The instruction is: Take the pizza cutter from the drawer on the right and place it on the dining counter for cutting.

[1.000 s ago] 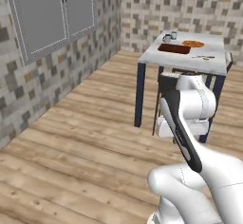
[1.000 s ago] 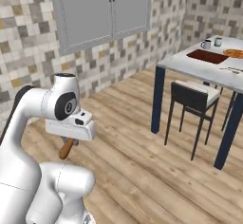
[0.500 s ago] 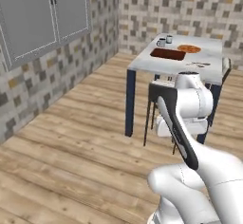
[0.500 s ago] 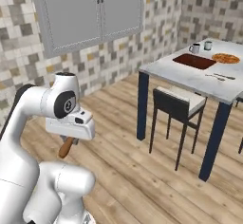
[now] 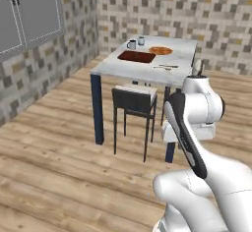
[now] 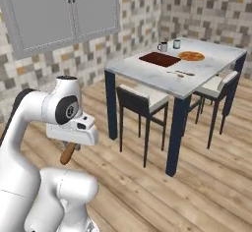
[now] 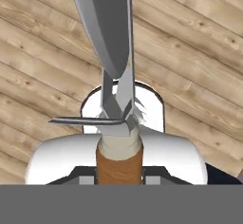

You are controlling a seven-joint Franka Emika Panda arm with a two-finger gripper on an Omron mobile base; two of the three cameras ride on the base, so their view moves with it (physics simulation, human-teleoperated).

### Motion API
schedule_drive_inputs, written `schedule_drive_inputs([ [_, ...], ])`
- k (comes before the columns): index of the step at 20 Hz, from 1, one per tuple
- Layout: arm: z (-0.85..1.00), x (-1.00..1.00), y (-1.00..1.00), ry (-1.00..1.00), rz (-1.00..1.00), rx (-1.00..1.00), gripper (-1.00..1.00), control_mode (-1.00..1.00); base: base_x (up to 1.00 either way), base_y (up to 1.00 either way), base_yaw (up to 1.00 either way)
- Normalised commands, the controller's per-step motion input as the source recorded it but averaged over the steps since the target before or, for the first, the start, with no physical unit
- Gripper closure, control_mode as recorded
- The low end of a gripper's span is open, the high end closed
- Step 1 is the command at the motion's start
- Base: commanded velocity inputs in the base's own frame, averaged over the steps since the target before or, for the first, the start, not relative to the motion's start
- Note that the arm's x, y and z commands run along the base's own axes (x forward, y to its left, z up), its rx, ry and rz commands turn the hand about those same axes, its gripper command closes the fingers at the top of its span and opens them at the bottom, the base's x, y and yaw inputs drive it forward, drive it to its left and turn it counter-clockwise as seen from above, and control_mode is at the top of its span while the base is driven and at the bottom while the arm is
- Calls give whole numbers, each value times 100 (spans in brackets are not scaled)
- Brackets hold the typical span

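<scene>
Left base view: the dining counter [image 5: 179,61] sits in the upper middle of the frame, white marble on dark legs, carrying a dark red board [image 5: 136,56], a pizza [image 5: 161,50], a mug and a glass at its far end and some small utensils [image 5: 166,67] near the right edge; a dark chair [image 5: 134,101] with a pale seat is tucked at its near side, and the white arm fills the lower right. Right base view: the same counter [image 6: 211,61] now stands at upper right, chairs [image 6: 142,100] along two sides, and at lower left the gripper [image 6: 74,141] hangs under the white wrist with the pizza cutter [image 6: 68,153] poking down, its brown handle slanting toward the wooden floor [image 6: 216,187]. Hand view: the cutter [image 7: 118,137] runs up the centre of the frame, brown handle at the bottom clenched between the fingers [image 7: 149,176], grey blade reaching to the top edge, floor planks [image 7: 199,52] behind.
</scene>
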Motion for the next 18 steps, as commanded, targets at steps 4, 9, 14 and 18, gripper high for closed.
schedule_drive_inputs([
  [4,0,0,0,0,0,0,100,100,55,-100,-18],
  [9,0,0,0,0,0,0,100,100,85,-95,-11],
  [14,0,0,0,0,0,0,100,100,96,-92,-8],
  [18,0,0,0,0,0,0,100,100,93,-94,-6],
])
